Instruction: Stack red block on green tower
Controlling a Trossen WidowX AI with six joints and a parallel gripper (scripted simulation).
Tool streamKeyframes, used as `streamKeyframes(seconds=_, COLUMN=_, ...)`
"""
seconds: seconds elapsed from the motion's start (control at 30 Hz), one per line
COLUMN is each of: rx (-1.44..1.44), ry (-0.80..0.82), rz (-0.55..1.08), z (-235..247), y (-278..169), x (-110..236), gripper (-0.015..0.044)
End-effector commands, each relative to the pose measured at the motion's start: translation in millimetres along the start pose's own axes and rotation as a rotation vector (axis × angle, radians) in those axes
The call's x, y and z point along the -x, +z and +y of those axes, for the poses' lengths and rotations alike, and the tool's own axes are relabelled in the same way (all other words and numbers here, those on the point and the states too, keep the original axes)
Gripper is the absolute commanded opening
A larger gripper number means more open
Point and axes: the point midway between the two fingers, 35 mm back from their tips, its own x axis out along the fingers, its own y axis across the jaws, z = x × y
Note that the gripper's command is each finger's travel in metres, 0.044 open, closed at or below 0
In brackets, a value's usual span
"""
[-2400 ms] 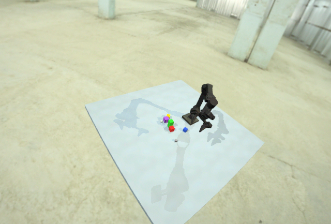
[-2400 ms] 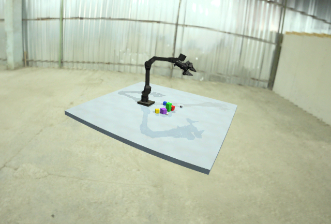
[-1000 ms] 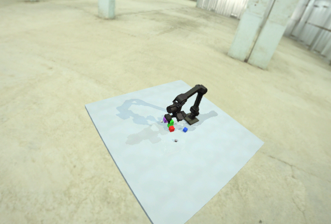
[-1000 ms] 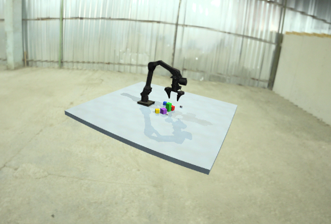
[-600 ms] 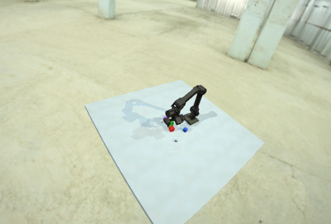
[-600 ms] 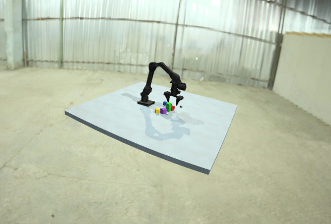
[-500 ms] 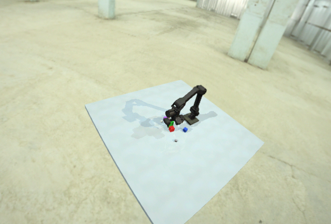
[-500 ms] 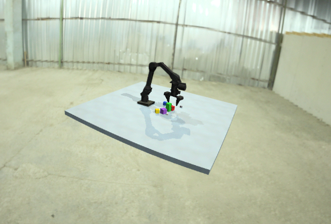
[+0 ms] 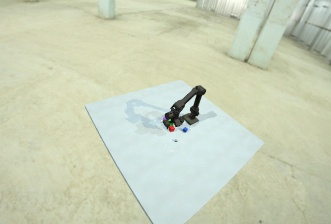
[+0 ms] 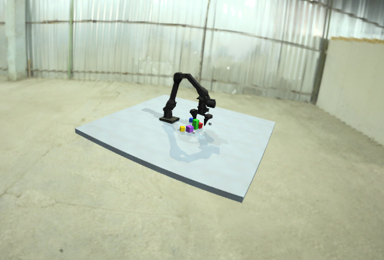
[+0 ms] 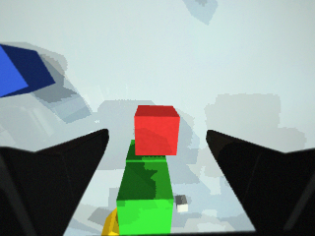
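Observation:
The red block (image 9: 171, 129) (image 10: 200, 125) (image 11: 157, 135) sits low on the pale board, right beside the green tower. The green tower (image 9: 171, 124) (image 10: 195, 123) (image 11: 145, 216) stands upright; in the wrist view it is below the red block and partly hidden by it. I cannot tell whether the two touch. My gripper (image 9: 171, 126) (image 10: 199, 121) (image 11: 158, 134) is open and empty, pointing down. In the wrist view its fingers lie to the left and right of the red block, with a gap on each side. The fingertips look slightly above the board.
A blue block (image 9: 185, 129) (image 10: 191, 119) (image 11: 12, 74) lies off to one side. A purple block (image 9: 164, 118) (image 10: 189, 128) and a yellow block (image 10: 182, 128) (image 11: 112, 226) are near the tower. One tiny grey cube (image 10: 194, 133) (image 11: 182, 204) lies beside it, another (image 9: 176, 140) (image 10: 210, 123) farther out.

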Motion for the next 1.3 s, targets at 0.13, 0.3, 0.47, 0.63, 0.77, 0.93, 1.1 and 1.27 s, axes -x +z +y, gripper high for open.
streamKeyframes(seconds=0.13, rx=0.001, ry=0.004, rz=-0.005, z=1, y=1, x=-15, gripper=0.0440)
streamKeyframes(seconds=0.3, rx=0.001, ry=0.004, rz=-0.005, z=2, y=1, x=-23, gripper=0.0440)
streamKeyframes(seconds=0.47, rx=0.001, ry=0.004, rz=-0.005, z=2, y=0, x=-26, gripper=0.0440)
streamKeyframes(seconds=0.63, rx=0.001, ry=0.004, rz=-0.005, z=2, y=0, x=-26, gripper=0.0440)
streamKeyframes(seconds=0.77, rx=0.001, ry=0.004, rz=-0.005, z=2, y=0, x=-26, gripper=0.0440)
streamKeyframes(seconds=0.93, rx=0.001, ry=0.004, rz=-0.005, z=2, y=0, x=-25, gripper=0.0414)
streamKeyframes(seconds=1.1, rx=0.001, ry=0.004, rz=-0.005, z=2, y=0, x=-25, gripper=0.0282)
streamKeyframes(seconds=1.27, rx=0.001, ry=0.004, rz=-0.005, z=2, y=0, x=-25, gripper=0.0151)
